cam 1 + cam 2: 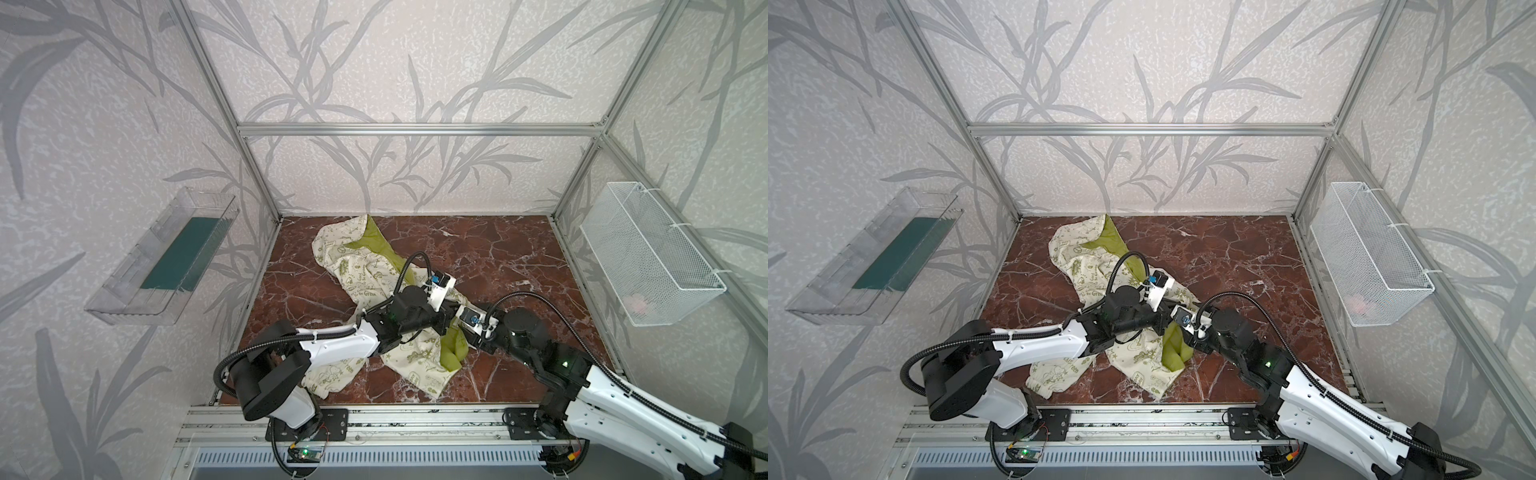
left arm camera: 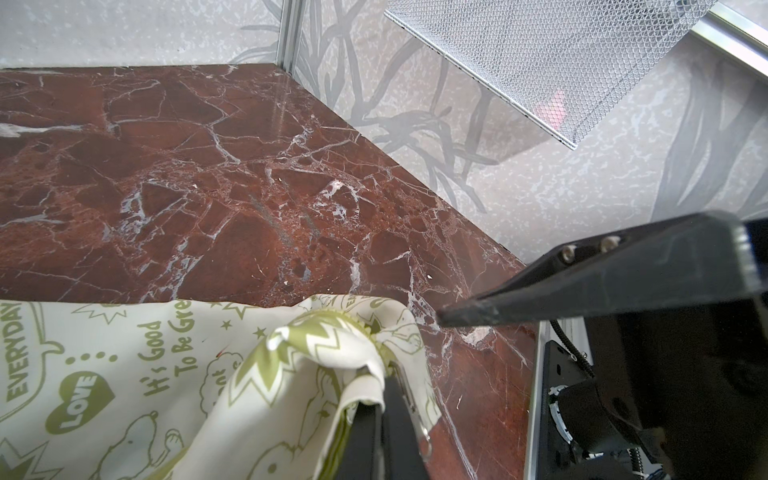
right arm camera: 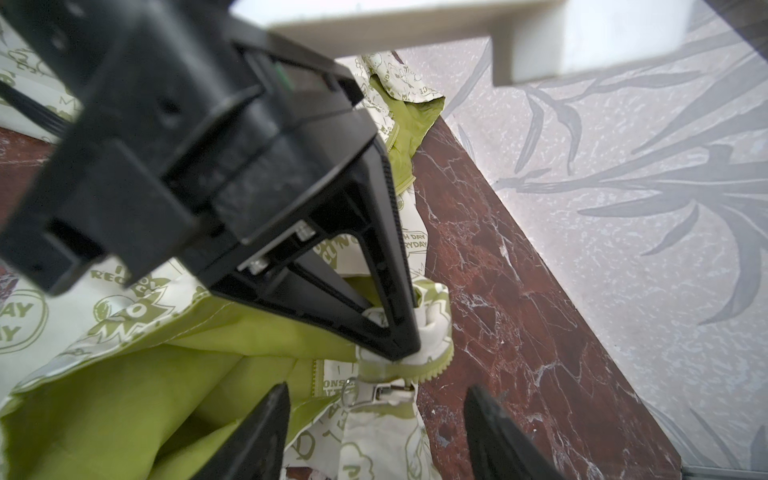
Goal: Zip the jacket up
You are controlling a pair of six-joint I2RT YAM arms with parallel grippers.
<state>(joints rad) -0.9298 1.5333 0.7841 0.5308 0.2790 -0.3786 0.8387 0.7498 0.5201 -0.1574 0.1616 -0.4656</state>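
Observation:
The jacket [image 1: 361,270] [image 1: 1088,266] lies crumpled on the marble table, cream printed side up with olive-green lining showing. My left gripper [image 2: 380,415] is shut on a bunched fold of the jacket [image 2: 124,374] by the zipper; in the right wrist view the left gripper [image 3: 399,349] pinches the cloth beside the green zipper teeth [image 3: 436,368]. The metal zipper pull [image 3: 376,392] [image 2: 415,411] hangs just past that grip. My right gripper [image 3: 382,432] is open, one finger either side of the pull, touching nothing. In both top views the two grippers meet at the jacket's right edge.
The red-brown marble table [image 1: 498,257] is walled by patterned panels and aluminium posts. A white wire basket [image 1: 648,257] hangs on the right wall. A clear plastic tray [image 1: 166,257] hangs on the left wall. A metal rail [image 1: 415,419] runs along the front edge.

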